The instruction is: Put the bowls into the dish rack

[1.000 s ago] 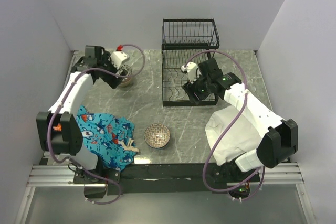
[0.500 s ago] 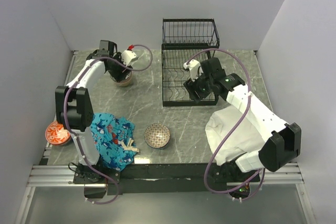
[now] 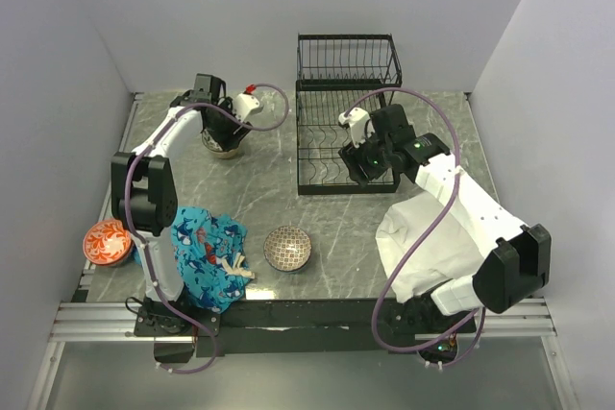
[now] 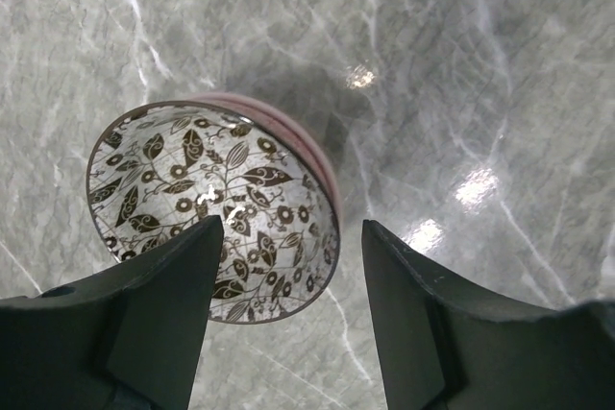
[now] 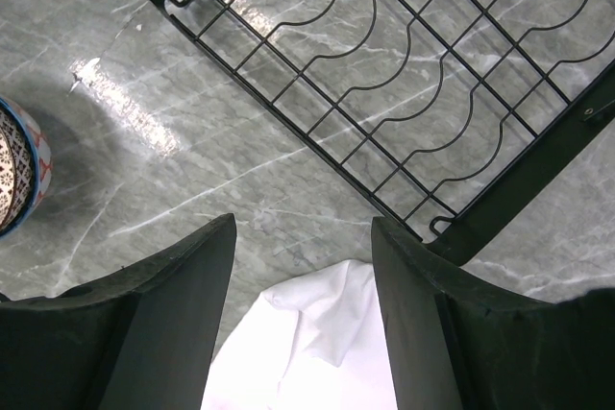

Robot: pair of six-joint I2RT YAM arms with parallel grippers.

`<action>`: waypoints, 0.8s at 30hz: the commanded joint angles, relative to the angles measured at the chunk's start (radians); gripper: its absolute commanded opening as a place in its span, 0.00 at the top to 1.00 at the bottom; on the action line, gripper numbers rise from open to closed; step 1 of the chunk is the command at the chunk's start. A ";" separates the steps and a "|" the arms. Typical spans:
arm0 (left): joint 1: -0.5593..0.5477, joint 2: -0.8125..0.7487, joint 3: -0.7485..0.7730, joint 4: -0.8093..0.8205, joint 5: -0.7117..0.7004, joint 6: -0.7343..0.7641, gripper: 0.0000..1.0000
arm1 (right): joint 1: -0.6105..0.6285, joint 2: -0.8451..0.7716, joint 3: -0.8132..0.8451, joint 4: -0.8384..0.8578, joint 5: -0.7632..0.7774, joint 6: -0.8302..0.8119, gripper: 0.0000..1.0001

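The black wire dish rack [image 3: 346,108] stands at the back middle; its slotted base also shows in the right wrist view [image 5: 384,74]. It holds no bowls. A pink bowl with a leaf-patterned inside [image 4: 211,208] sits at the back left [image 3: 221,149]. My left gripper [image 4: 293,304] is open and empty just above it, with the left finger over its rim, and it also shows in the top view [image 3: 227,130]. A patterned bowl [image 3: 287,248] sits front centre, its edge also in the right wrist view [image 5: 14,170]. A red bowl [image 3: 106,241] sits at the far left. My right gripper [image 5: 303,304] is open and empty by the rack's front edge [image 3: 360,170].
A blue patterned cloth [image 3: 207,256] lies at the front left by the left arm's base. A white cloth [image 3: 432,237] lies at the front right, its corner under the right gripper [image 5: 307,352]. Grey walls enclose the marble table [image 3: 259,189].
My left arm has swung inward, moving its gripper right over the pink bowl and uncovering the red bowl at the left. My right gripper has shifted slightly.
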 commanded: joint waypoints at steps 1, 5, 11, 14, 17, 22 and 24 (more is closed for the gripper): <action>-0.014 -0.041 0.031 0.025 -0.007 -0.050 0.33 | -0.008 0.014 0.029 0.035 -0.001 0.009 0.34; -0.026 -0.035 0.012 0.031 -0.039 -0.057 0.34 | -0.008 0.026 0.035 0.036 -0.005 0.011 0.34; -0.029 0.003 0.012 0.054 -0.069 -0.082 0.40 | -0.010 0.048 0.069 0.028 0.002 0.006 0.34; -0.031 0.025 0.023 0.059 -0.082 -0.082 0.44 | -0.010 0.053 0.077 0.028 -0.001 0.008 0.34; -0.029 0.049 0.037 0.057 -0.093 -0.089 0.44 | -0.008 0.056 0.074 0.029 -0.001 0.009 0.34; -0.032 0.063 0.049 0.068 -0.093 -0.105 0.43 | -0.010 0.053 0.066 0.034 0.001 0.008 0.34; -0.032 0.065 0.048 0.070 -0.093 -0.108 0.46 | -0.008 0.053 0.063 0.035 -0.001 0.009 0.34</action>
